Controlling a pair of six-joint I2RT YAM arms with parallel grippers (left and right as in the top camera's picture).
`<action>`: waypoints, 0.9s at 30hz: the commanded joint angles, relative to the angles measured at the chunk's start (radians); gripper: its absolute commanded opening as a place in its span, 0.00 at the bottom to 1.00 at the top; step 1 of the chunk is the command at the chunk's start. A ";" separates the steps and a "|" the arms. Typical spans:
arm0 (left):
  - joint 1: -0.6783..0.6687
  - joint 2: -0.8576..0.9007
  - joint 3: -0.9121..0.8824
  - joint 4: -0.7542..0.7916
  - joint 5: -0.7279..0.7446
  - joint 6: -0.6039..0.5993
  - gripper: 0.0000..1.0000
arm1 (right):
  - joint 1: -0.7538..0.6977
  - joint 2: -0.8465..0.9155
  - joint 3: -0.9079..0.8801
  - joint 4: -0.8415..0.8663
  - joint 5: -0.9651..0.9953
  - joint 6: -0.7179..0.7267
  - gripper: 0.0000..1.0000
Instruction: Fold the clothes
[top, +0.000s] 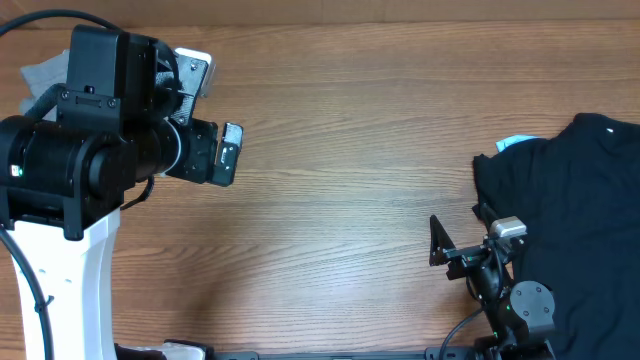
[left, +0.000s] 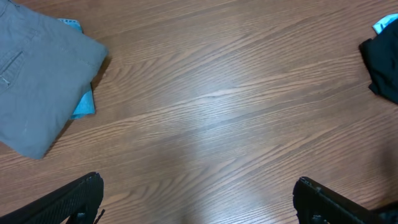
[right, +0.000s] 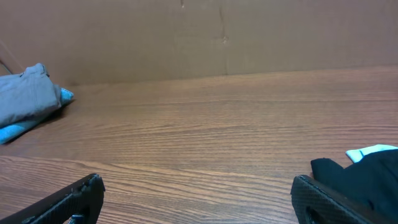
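The grey-olive shorts (left: 37, 81) lie folded in a compact stack at the top left of the left wrist view, resting on a light-blue garment (left: 84, 106). They also show at the far left of the right wrist view (right: 25, 99). In the overhead view the left arm partly hides them. My left gripper (left: 198, 196) is open and empty above bare wood, to the right of the shorts; it also shows in the overhead view (top: 226, 153). My right gripper (right: 198, 196) is open and empty, low over the table by the black garment.
A black garment (top: 580, 210) lies crumpled at the right side of the table, with a light-blue scrap (top: 515, 143) at its far edge. It shows in the right wrist view (right: 367, 174) beside my right finger. A brown wall backs the wooden table (top: 350, 150).
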 joint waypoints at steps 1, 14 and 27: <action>-0.006 0.001 -0.002 0.001 -0.007 -0.012 1.00 | -0.007 -0.013 -0.004 0.010 0.009 -0.004 1.00; -0.006 0.000 -0.002 0.002 -0.007 -0.012 1.00 | -0.007 -0.013 -0.004 0.010 0.009 -0.004 1.00; -0.006 0.000 -0.002 0.010 -0.007 -0.012 1.00 | -0.007 -0.013 -0.004 0.010 0.009 -0.004 1.00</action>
